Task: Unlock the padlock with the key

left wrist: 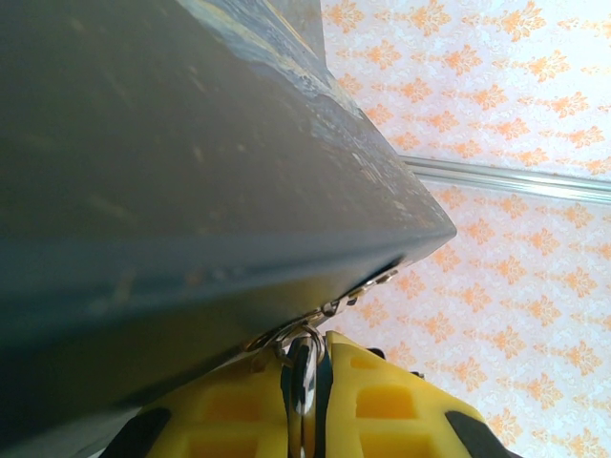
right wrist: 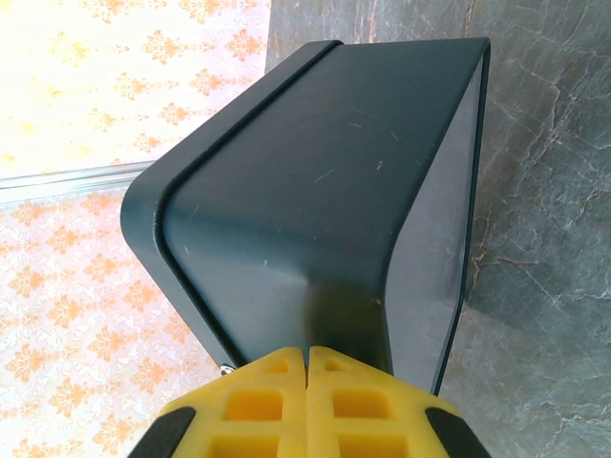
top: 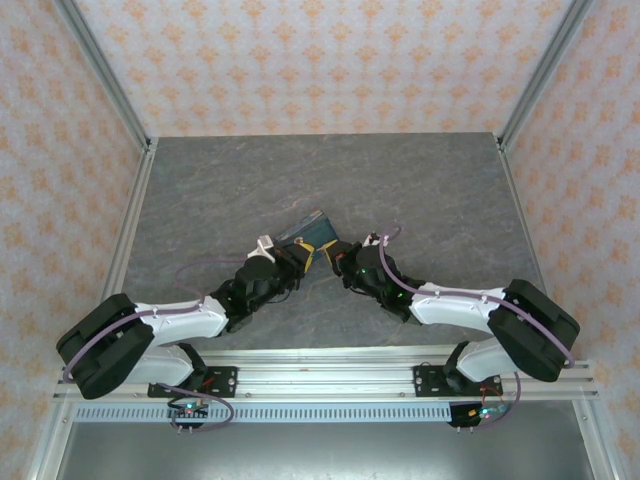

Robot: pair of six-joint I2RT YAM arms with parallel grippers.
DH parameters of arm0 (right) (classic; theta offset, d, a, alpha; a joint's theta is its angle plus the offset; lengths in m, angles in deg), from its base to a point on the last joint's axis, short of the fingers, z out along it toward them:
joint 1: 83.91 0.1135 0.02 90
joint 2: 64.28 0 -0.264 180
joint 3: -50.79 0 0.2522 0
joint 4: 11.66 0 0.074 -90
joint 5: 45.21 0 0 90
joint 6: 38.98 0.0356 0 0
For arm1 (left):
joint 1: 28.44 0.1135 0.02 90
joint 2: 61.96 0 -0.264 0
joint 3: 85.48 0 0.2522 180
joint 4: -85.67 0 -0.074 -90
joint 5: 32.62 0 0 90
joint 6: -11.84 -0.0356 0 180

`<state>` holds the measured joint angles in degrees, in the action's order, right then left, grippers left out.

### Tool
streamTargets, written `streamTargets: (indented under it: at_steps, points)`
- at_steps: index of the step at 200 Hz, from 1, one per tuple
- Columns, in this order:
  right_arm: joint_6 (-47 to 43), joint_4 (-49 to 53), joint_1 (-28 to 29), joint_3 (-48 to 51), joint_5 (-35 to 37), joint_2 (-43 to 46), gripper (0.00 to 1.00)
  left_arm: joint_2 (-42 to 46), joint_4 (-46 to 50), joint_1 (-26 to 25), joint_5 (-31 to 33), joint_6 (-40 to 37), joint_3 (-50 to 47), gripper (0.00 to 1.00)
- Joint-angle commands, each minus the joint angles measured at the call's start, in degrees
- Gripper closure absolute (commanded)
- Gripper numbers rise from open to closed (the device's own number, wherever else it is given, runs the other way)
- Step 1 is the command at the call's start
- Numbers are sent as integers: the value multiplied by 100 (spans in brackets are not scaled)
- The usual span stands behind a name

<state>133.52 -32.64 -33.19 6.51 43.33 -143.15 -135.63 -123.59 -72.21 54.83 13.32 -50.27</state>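
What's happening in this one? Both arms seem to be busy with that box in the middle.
Both arms meet at the patterned box in the middle of the table. The left claw is shut on a thin metal piece at the box's lower edge. I can't tell whether that piece is the key or part of the lock fitting. The right claw is shut, with its tips against the box's dark side.

box [top: 306, 231]: teal-sided, print top, near table centre | table [top: 430, 185]: grey stone-look | walls [top: 330, 60]: orange-patterned paper
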Motion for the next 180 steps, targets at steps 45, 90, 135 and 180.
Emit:
streamTargets:
  at_steps: [45, 90, 135, 180]
  points:
    - [-41, 30, 57, -68, 49, -104, 100, 127, -158, -6, 82, -16, 311, 100]
    - [-77, 43, 60, -181, -11, -189, 100, 81, -171, -30, 62, -25, 349, 100]
    - [-129, 81, 59, -282, -35, -214, 100, 11, -192, -61, 6, -27, 403, 100]
    - [-188, 77, 62, -383, -100, -256, 100, -53, -204, -94, -14, -34, 445, 100]
